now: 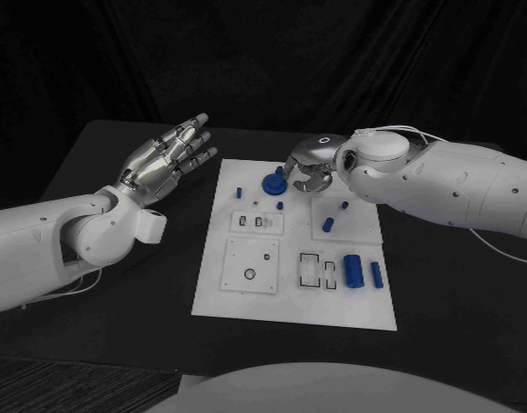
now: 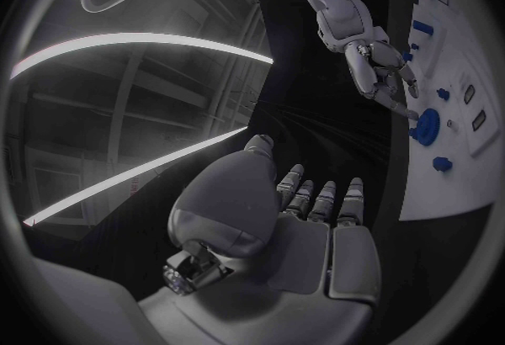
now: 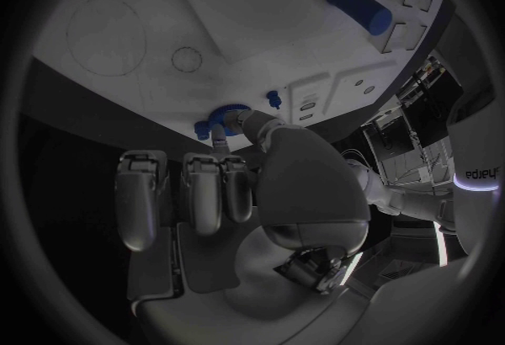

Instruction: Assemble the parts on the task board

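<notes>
Two robot hands work over a black worktop that carries a white task board at its middle. The board is a flat rectangular plate with several rectangular recesses and outlined squares, one square marked with a small ring.

Blue parts on the board:
- A round gear-like disc lies near the board's far edge. In the left wrist view it appears as a blue disc with a raised hub.
- A small peg stands just beside the disc, toward the robot.
- A short pin lies right of the board's centre line.
- A thick cylinder lies near the board's right edge, with a slimmer bar just beside it on its right.

The left robot hand is raised above the worktop to the left of the board, fingers extended and spread apart. It holds nothing and touches nothing.

The right robot hand is over the far edge of the board, next to the disc. In the right wrist view, one fingertip reaches the toothed rim of the disc, while the other fingers are curled in. Whether the disc is actually pinched or merely touched cannot be told.
</notes>
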`<state>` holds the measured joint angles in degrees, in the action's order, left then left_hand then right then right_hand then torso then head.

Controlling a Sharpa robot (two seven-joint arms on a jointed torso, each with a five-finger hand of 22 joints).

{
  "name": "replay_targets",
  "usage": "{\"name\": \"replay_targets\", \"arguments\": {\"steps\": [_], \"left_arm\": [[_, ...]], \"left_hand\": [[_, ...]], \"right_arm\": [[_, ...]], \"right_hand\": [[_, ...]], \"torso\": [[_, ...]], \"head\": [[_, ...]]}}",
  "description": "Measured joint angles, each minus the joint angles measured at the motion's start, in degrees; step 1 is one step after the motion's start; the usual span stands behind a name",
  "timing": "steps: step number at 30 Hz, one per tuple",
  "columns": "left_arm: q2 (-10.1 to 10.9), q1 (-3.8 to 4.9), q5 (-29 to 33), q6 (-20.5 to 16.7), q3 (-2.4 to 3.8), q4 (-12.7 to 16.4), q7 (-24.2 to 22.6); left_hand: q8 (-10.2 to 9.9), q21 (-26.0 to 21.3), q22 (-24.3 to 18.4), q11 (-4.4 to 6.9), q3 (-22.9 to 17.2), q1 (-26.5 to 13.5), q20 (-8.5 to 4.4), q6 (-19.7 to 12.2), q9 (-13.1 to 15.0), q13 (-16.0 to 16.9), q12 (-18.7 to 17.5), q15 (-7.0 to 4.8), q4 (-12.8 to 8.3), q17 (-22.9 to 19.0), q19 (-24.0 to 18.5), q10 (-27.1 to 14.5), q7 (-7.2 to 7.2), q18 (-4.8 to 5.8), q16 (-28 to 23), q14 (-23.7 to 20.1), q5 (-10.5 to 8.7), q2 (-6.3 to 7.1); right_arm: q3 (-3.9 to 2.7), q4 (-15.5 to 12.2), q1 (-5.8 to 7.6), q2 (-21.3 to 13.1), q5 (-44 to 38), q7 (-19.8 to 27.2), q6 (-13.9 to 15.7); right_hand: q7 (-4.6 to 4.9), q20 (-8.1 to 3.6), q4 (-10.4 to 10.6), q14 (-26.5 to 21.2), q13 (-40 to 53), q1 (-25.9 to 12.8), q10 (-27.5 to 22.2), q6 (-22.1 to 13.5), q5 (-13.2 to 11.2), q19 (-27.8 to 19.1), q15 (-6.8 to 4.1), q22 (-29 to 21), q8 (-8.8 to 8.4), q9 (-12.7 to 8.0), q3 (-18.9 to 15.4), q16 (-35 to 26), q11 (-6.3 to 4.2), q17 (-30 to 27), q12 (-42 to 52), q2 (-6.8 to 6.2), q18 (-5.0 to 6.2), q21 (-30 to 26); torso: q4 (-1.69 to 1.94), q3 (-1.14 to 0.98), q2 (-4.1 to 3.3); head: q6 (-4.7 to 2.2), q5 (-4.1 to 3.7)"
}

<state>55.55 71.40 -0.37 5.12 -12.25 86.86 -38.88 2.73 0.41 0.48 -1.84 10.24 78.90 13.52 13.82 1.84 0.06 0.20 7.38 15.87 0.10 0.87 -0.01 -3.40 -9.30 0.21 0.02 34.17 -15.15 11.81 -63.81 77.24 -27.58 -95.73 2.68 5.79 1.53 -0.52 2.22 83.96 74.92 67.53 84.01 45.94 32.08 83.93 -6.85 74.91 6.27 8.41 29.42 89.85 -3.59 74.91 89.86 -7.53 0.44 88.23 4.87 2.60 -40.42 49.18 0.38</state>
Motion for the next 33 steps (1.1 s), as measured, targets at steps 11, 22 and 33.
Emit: {"name": "replay_targets", "arguments": {"steps": [11,22,33], "left_arm": [[0.11,0.0,0.0,0.03,0.0,0.01,0.0],[0.23,-0.01,0.0,0.03,0.0,0.04,0.0],[0.2,-0.01,0.0,0.03,0.0,-0.01,0.0]], "left_hand": [[0.0,0.0,-0.01,0.0,0.0,0.0,0.0,0.0,0.0,0.01,0.0,0.0,0.0,-0.04,0.0,0.0,0.0,0.0,0.0,0.0,0.0,0.0],[0.0,0.0,-0.01,0.0,0.0,0.0,0.0,0.21,0.01,0.02,0.0,0.0,0.0,-0.05,0.0,0.0,-0.2,0.0,0.0,0.0,0.23,0.0],[0.0,0.0,-0.02,0.01,0.0,0.0,0.0,0.21,0.04,0.04,0.0,0.0,0.0,-0.04,0.0,0.0,-0.2,-0.01,0.0,0.0,0.23,0.0]], "right_arm": [[0.07,-0.08,-0.05,-0.41,0.0,-0.08,-0.01],[0.07,-0.52,-0.05,-1.13,0.0,-0.03,0.98],[0.07,-0.51,-0.05,-1.05,0.0,0.07,2.16]], "right_hand": [[0.64,1.04,-1.53,-0.02,0.0,-1.3,-0.11,6.58,-2.89,0.0,0.62,0.0,4.75,5.24,-0.74,0.0,0.92,0.0,0.0,0.4,0.01,0.0],[0.16,1.04,-3.15,-0.02,0.0,-0.73,-0.11,1.57,-4.84,0.0,0.62,-0.01,15.6,23.0,-4.59,0.0,0.92,0.0,0.0,2.89,0.01,0.0],[-2.42,-0.11,-2.23,0.09,0.0,-1.64,0.0,-20.9,-5.73,0.11,-0.53,0.04,-2.09,6.99,0.01,0.0,-1.26,-0.01,0.0,1.17,0.0,-1.93]], "torso": [[0.01,0.0,0.01],[0.02,0.0,0.01],[0.01,0.01,0.02]], "head": [[0.01,0.01],[0.01,0.2],[0.01,0.15]]}}
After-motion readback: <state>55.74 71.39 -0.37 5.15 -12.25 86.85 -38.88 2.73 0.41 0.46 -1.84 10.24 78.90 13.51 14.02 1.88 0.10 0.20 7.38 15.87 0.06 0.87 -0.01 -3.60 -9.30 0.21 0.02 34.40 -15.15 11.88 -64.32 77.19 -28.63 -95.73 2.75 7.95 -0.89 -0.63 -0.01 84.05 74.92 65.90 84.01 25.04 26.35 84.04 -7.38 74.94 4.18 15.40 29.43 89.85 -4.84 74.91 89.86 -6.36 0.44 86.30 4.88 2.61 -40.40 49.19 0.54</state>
